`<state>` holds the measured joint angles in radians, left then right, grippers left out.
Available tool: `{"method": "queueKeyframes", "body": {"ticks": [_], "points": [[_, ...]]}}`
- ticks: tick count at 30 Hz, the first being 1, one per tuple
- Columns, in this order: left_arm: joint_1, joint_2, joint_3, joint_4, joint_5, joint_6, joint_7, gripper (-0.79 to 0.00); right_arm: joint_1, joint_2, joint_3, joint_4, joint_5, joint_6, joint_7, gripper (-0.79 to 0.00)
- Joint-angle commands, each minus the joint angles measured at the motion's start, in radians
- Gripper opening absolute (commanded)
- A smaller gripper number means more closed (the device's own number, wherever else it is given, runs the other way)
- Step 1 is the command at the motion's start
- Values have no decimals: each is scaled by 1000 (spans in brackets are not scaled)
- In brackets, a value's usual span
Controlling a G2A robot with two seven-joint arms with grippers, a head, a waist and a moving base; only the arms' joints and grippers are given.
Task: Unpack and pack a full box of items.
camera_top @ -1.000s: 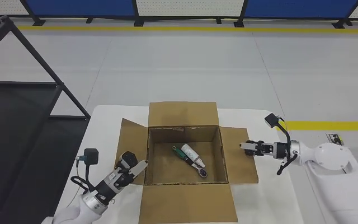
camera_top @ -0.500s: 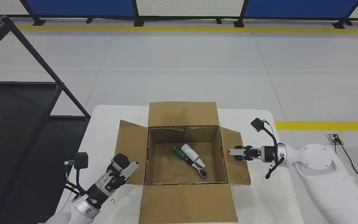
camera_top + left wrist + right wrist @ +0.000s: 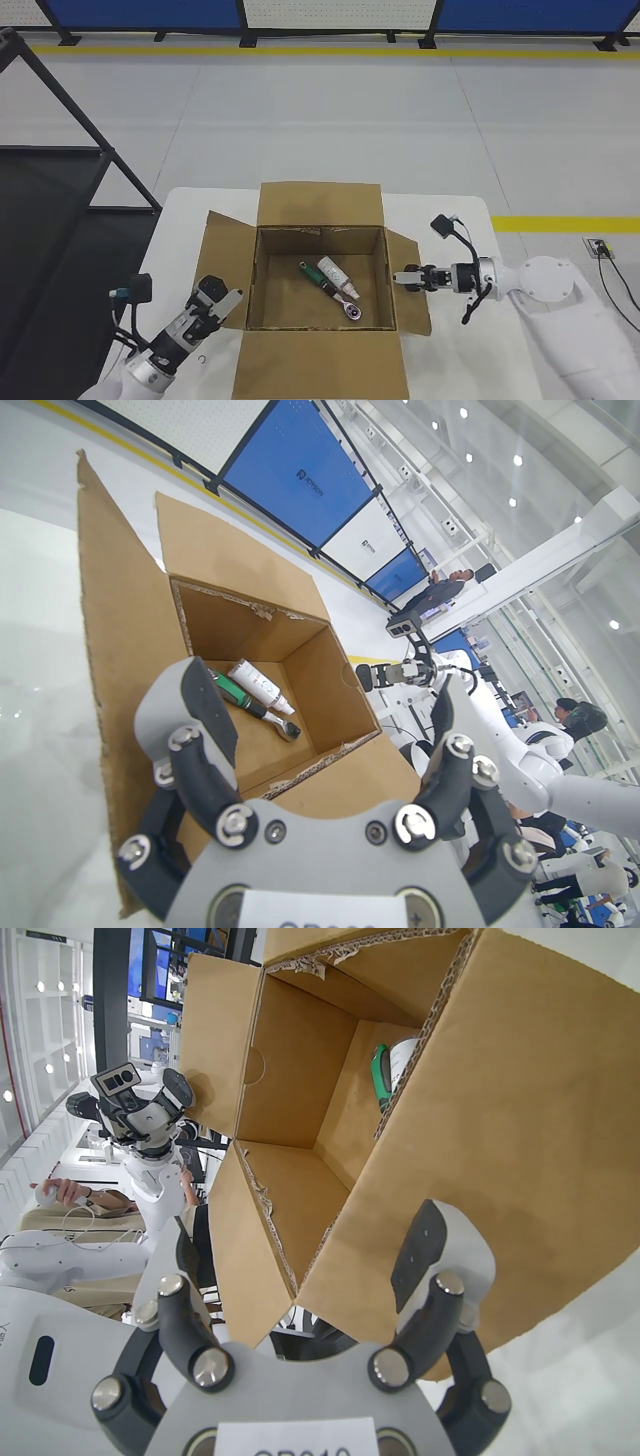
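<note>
**On the counter: box open, two items inside, both hands empty**

On the counter, cardboard box at centre, all four flaps folded outward. Judged an early unpack stage: opening done, removal of contents not yet begun, whole repack left to do.

Left hand released, fingers spread, grasping nothing, just beside the left flap. Right hand likewise released and empty, over the inner part of the right flap.

Inside, flat on the box floor and lying at a slant: ratchet wrench with green handle, then white bottle just beside it.

View comparison:
- Top view: both items whole, side by side, near the middle of the floor.
- Left wrist view: metal ratchet head and narrow bottle cap shown plainly, and the right hand beyond the far wall.
- Right wrist view: near corner of the right flap between the spread fingers. Contact with the cardboard not resolvable. Items mostly masked by that flap, with just the green handle end and bottle base past its edge.
</note>
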<state>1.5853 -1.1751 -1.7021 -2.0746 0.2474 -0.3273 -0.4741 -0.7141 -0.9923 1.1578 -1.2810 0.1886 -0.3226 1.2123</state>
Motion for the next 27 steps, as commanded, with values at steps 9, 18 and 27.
{"method": "queueKeyframes", "body": {"ticks": [9,18,27], "points": [[36,2,-40,-24,-16,-32,55,0,55,-3,18,-193,-6,17,-109,0],[118,5,-107,-63,-48,-64,81,0,188,-43,-166,-281,-149,72,-126,0],[190,10,-255,-131,-181,-157,61,0,266,-79,-286,-242,-253,164,-186,0]]}}
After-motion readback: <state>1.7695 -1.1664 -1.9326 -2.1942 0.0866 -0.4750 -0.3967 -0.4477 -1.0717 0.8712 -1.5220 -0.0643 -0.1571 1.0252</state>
